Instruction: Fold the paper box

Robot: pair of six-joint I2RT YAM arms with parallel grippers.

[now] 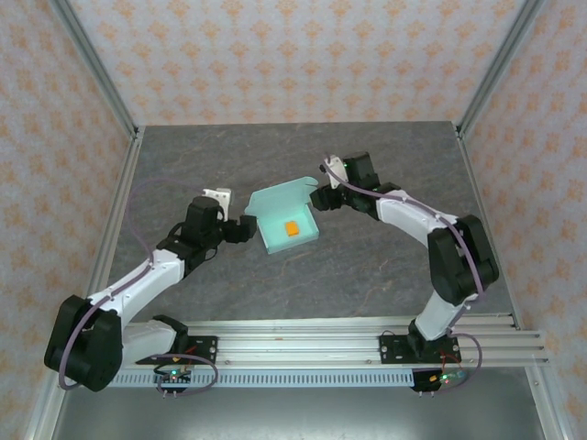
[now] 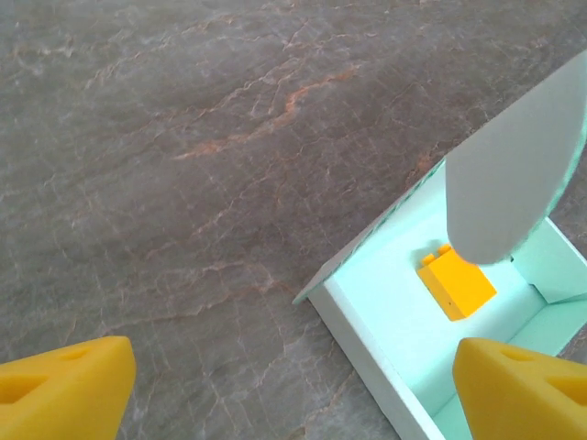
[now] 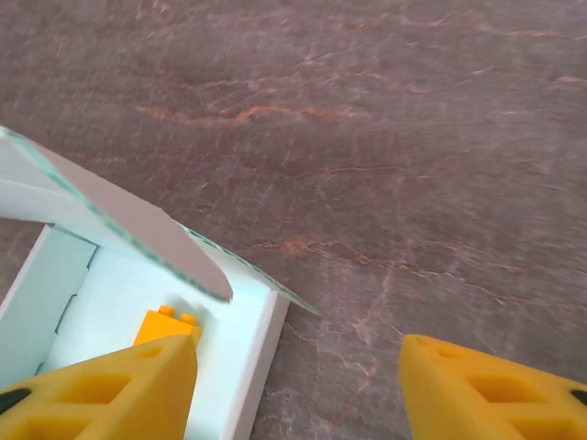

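At mid-tabletop [image 1: 367,275] the box [image 1: 273,240] sat formed, cube [image 1: 291,229] inside, lid [image 1: 282,192] raised. Left end effector [image 1: 246,227] and right end effector [image 1: 323,197] flanked it, jaws apart, empty. Closing seemed in hand: next, the lid likely needed pushing down flat.

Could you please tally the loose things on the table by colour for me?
Mint green: 1, the paper box
Orange: 1, the small brick lying inside the box
Total: 2
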